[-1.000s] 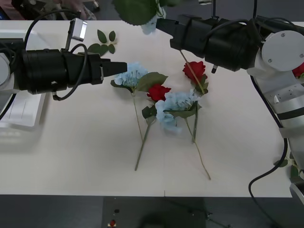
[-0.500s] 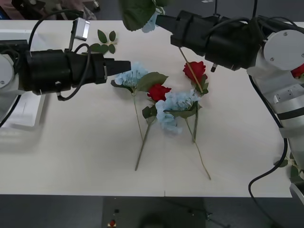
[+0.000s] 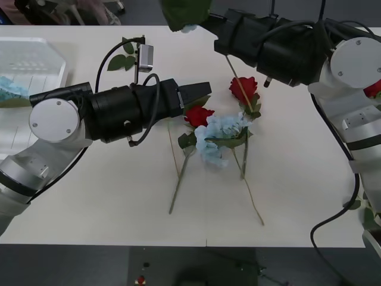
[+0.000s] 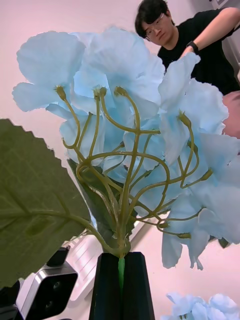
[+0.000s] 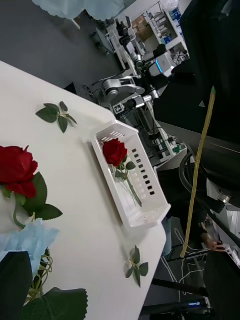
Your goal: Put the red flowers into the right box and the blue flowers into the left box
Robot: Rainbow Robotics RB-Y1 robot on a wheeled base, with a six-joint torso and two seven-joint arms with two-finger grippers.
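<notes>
My right gripper (image 3: 207, 25) is shut on the stem of a blue flower (image 4: 135, 125) and holds it high over the table's far edge. Its head (image 3: 186, 13) is up and its stem (image 3: 238, 80) hangs down. My left gripper (image 3: 203, 93) is open just behind a red flower (image 3: 198, 114), and its arm covers the spot beside it. A second red flower (image 3: 244, 87) and a blue flower (image 3: 217, 134) lie mid-table with crossed stems. The left box (image 3: 36, 50) holds a blue flower (image 3: 9, 89). The right box (image 5: 150, 210) holds a red flower (image 5: 115, 151).
Loose green leaf sprigs (image 3: 126, 55) lie at the table's far side, and more sprigs (image 5: 134, 261) lie near the right box. A person sits behind the table in the right wrist view. The table's near half is white surface (image 3: 89, 202) with flower stems on it.
My left arm has swung right across the table, and its gripper went from beside the left blue flower to next to the red one. The right arm lifted its blue flower slightly.
</notes>
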